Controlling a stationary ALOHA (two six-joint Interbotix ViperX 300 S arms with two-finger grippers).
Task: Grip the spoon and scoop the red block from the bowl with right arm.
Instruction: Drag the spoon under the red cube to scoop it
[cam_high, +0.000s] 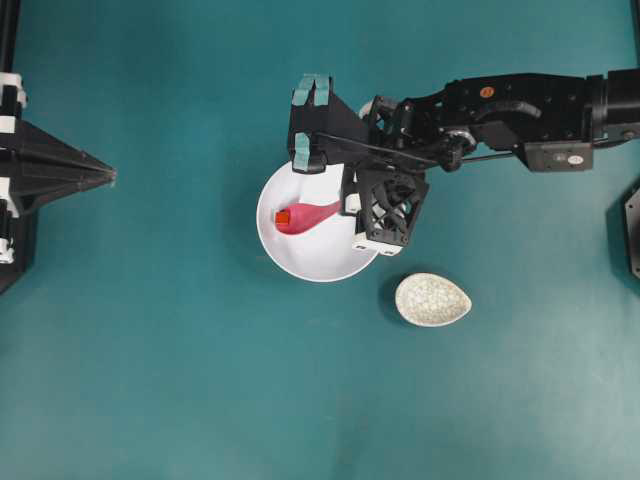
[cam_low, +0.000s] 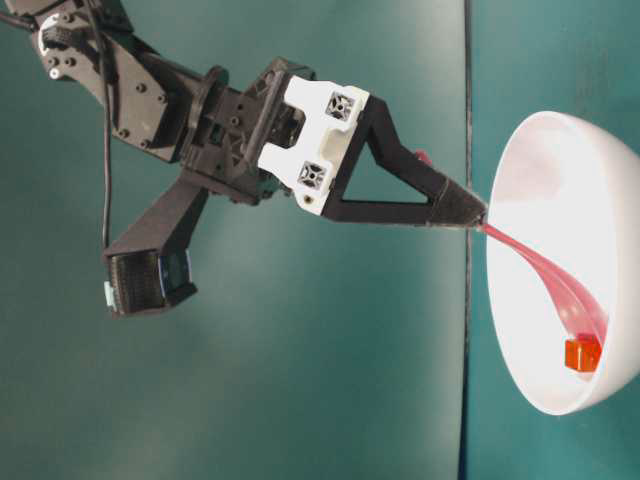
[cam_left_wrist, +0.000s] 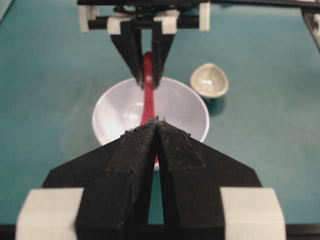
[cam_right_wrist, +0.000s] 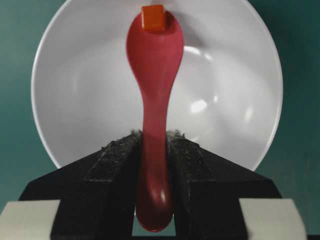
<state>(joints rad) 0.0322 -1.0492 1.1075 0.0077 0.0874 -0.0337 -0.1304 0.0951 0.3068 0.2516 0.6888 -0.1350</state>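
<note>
left hand (cam_high: 108, 176) idle at table (cam_high: 180, 380) edge, fingers pressed together. white bowl (cam_high: 300, 262) holds red block (cam_high: 283, 216) at tip of spoon (cam_high: 312, 215). right hand (cam_right_wrist: 152, 150) clamps spoon handle; speckled dish (cam_high: 432, 300) beside

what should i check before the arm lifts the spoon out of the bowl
1. Grip on the spoon: ok. The right gripper has its jaws closed on the handle.
2. Red block on the spoon: ok. It sits on the scoop's tip.
3. Scoop inside the bowl: ok.
4. Spoon level enough to carry: not ok. In the table-level view it slopes down into the bowl.
5. Speckled dish out of the way: ok. It stands apart from the bowl.
6. Left gripper out of the way: ok. It is shut and outside the bowl.
</note>
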